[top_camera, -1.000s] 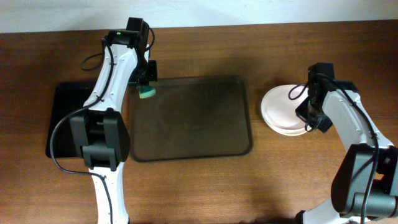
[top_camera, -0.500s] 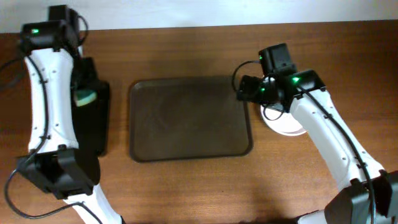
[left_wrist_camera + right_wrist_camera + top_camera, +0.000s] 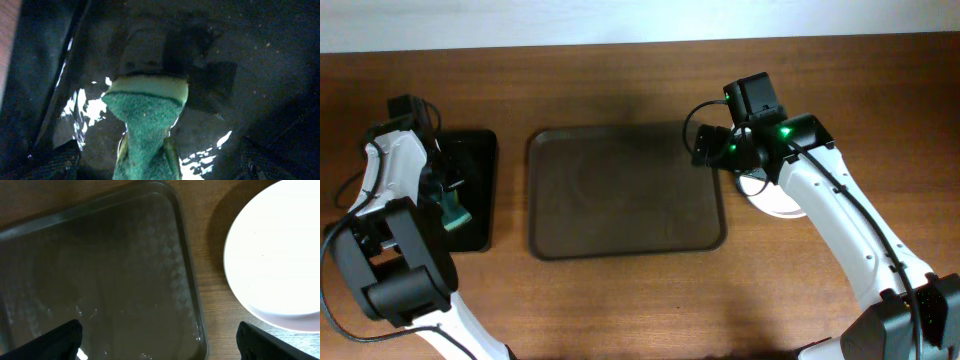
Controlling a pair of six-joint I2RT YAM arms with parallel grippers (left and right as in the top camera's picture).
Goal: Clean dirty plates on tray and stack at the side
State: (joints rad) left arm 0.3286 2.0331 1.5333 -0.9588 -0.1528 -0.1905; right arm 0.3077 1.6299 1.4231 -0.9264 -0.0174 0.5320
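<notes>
Since the plates (image 3: 280, 255) sit stacked just right of the right gripper (image 3: 162, 342) and the tray (image 3: 186, 280) below it lies bare, its jaws gape empty; the left gripper (image 3: 160, 162), likewise spread, straddles the sponge (image 3: 147, 107), parked on the black tray (image 3: 260, 45); cleaning looks finished.

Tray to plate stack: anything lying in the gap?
No. The right wrist view shows only a bare strip of wooden table between the tray's right rim and the plates.
</notes>
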